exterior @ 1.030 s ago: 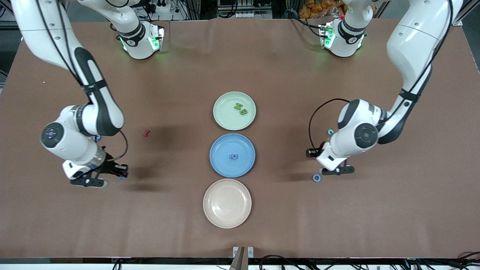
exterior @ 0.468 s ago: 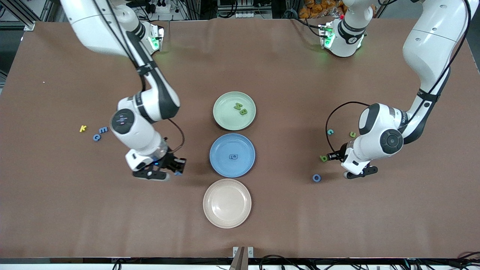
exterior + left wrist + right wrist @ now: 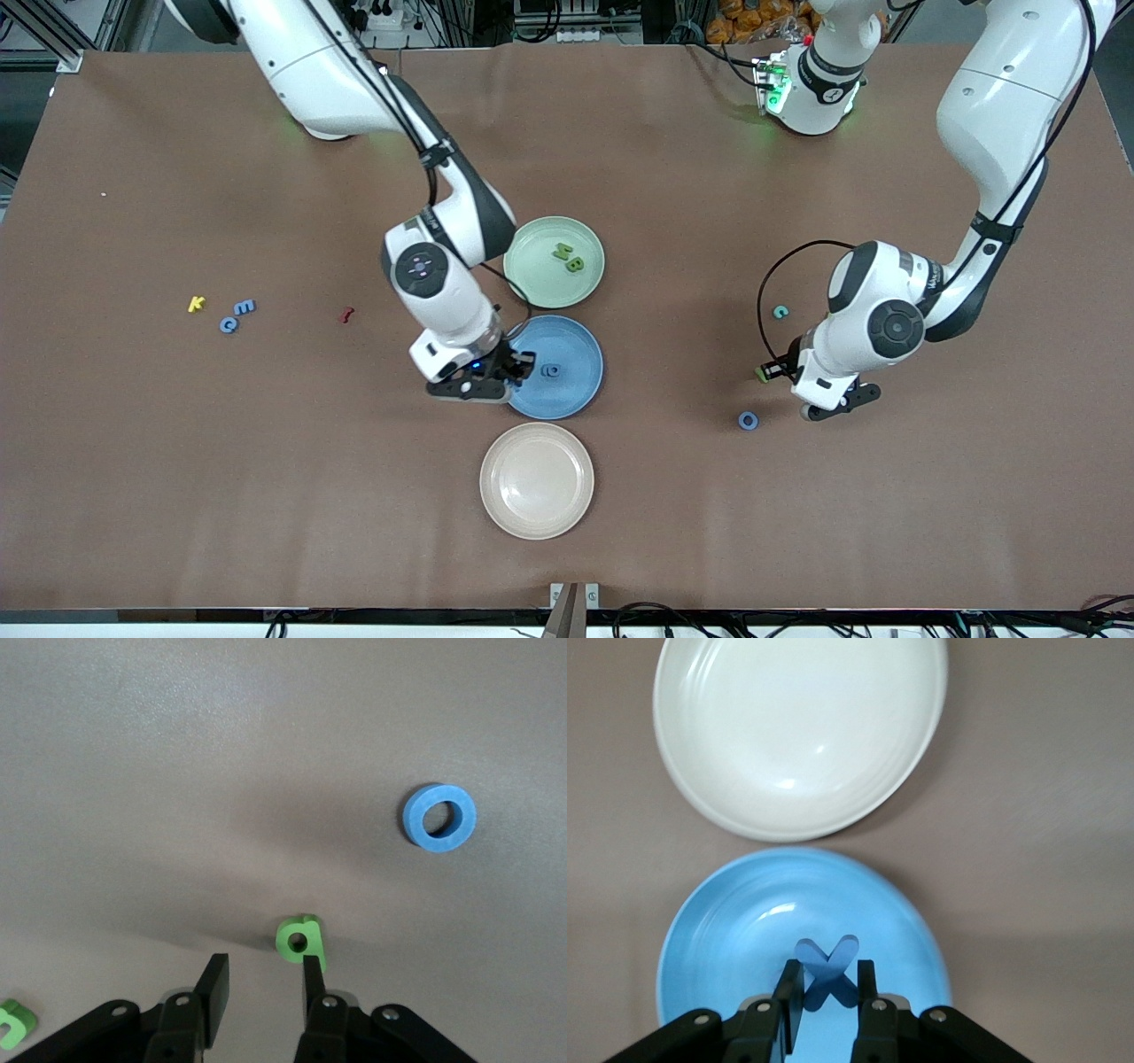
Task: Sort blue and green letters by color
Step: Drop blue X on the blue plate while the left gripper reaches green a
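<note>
The blue X (image 3: 827, 958) is pinched at its crossing between the clenched fingers of the right gripper (image 3: 827, 973). It hangs over the rim of the blue plate (image 3: 580, 394) at the centre of the frame, on the side toward the right arm's end.

These letters look light, stiff and chunky, so a light squeeze across two flat sides should hold one. On the smooth worktop (image 3: 797, 532) a piece would probably skid or tip if only one finger met it. Rings and curved shapes are best taken across the full width.

The left gripper (image 3: 263, 973) hovers low toward the left arm's end, its fingers released with a gap between them. A green letter (image 3: 299, 941) lies on the worktop at one fingertip, not between the two.

- **Blue letters:** five. These are the X, one on the blue plate (image 3: 552, 369), an O (image 3: 749, 420), a C (image 3: 229, 325) and an E (image 3: 245, 306).
- **Green letters:** four. Two are on the green plate (image 3: 523, 266), one is at the left fingers, and one shows at the left wrist view's edge (image 3: 13, 1020).
- **Teal C** (image 3: 780, 311): one, and I cannot tell which colour it counts as.
- **Plates:** three, the cream plate (image 3: 536, 525) holding nothing.
- **Other letters:** one yellow K (image 3: 196, 304) and one dark red letter (image 3: 347, 314).
</note>
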